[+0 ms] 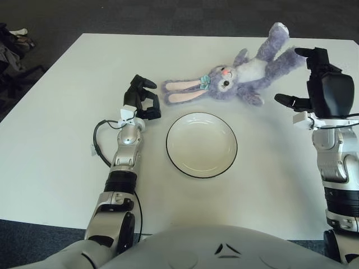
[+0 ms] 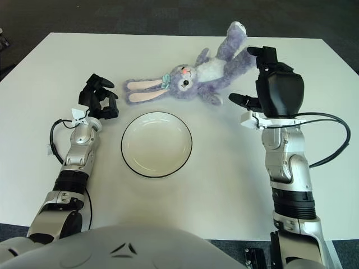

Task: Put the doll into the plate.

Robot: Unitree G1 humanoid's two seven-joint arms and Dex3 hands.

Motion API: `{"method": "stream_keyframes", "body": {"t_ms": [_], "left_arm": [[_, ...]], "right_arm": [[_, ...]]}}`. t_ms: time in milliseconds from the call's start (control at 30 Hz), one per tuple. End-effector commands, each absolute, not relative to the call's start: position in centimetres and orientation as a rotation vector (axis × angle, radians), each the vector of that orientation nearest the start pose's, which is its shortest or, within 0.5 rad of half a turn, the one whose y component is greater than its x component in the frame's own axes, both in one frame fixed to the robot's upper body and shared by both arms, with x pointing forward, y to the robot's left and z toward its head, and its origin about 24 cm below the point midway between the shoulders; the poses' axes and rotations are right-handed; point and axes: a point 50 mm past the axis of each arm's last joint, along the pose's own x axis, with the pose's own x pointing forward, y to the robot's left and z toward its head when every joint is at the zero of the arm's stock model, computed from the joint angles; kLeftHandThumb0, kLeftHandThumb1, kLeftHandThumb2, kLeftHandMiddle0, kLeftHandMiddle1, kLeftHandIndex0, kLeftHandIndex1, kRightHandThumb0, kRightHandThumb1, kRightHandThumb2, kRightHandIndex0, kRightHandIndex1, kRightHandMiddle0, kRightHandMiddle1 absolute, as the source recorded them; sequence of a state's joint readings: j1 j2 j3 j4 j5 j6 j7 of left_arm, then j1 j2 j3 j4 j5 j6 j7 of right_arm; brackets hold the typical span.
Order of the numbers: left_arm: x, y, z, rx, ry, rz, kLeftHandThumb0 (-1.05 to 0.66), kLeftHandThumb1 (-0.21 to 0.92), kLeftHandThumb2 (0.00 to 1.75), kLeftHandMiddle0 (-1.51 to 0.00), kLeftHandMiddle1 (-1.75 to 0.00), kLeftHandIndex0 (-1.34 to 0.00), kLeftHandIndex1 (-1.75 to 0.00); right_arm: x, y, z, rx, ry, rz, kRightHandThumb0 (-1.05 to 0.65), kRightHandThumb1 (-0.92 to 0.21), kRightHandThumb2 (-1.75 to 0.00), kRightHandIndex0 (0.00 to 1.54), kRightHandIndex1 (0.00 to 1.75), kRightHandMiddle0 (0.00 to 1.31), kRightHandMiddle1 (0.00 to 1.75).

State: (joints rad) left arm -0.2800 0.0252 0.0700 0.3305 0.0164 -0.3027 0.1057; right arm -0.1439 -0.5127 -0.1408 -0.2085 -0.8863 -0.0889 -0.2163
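A purple plush rabbit doll (image 1: 241, 74) lies on the white table (image 1: 56, 140), long ears pointing left, legs toward the far right. Just in front of it sits an empty white plate with a dark rim (image 1: 202, 144). My right hand (image 1: 300, 78) is raised at the doll's right side, beside its legs, fingers spread and holding nothing. My left hand (image 1: 141, 98) shows left of the doll's ears and the plate, fingers curled, empty.
A black cable (image 1: 101, 140) loops beside my left forearm. Dark objects (image 1: 11, 50) stand on the floor past the table's left edge. The table's far edge runs just behind the doll.
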Motion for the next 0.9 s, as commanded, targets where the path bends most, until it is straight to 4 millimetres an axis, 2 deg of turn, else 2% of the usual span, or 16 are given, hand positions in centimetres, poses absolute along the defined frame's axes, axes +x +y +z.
{"method": "stream_keyframes", "body": {"t_ms": [0, 67, 267, 467, 700, 867], "left_arm": [[29.3, 15.6, 4.7, 0.012, -0.176, 0.1, -0.01, 0.24, 1.41, -0.56, -1.75, -0.54, -1.75], [29.3, 15.6, 4.7, 0.01, -0.177, 0.098, -0.01, 0.24, 1.41, -0.56, -1.75, -0.54, -1.75], [29.3, 15.5, 4.7, 0.019, -0.179, 0.093, -0.01, 0.24, 1.42, -0.56, -1.75, -0.54, -1.75], [29.3, 15.5, 4.6, 0.015, -0.176, 0.082, -0.01, 0.24, 1.41, -0.56, -1.75, -0.54, -1.75], [29.3, 15.5, 4.6, 0.019, -0.171, 0.087, -0.01, 0.24, 1.41, -0.55, -1.75, -0.54, -1.75], [29.2, 15.4, 4.6, 0.028, -0.17, 0.094, -0.01, 0.25, 1.4, -0.55, -1.75, -0.53, -1.75]], "right_arm": [[26.2, -22.8, 18.5, -1.42, -0.613, -0.363, -0.81, -0.48, -0.74, 0.28, 1.28, 0.0, 0.7], [26.3, -22.8, 18.7, -1.434, -0.623, -0.352, -0.82, -0.48, -0.73, 0.22, 1.14, 0.0, 0.68], [26.8, -22.8, 19.0, -1.503, -0.671, -0.33, -0.84, -0.51, -0.7, 0.15, 0.93, 0.0, 0.65], [27.1, -22.8, 18.9, -1.528, -0.634, -0.313, -0.89, -0.58, -0.63, 0.1, 0.59, 0.0, 0.73], [27.2, -22.6, 18.8, -1.539, -0.624, -0.288, -0.88, -0.62, -0.61, 0.06, 0.44, 0.0, 0.7], [27.2, -22.4, 18.6, -1.568, -0.625, -0.263, -0.87, -0.67, -0.61, 0.03, 0.39, 0.0, 0.81]]}}
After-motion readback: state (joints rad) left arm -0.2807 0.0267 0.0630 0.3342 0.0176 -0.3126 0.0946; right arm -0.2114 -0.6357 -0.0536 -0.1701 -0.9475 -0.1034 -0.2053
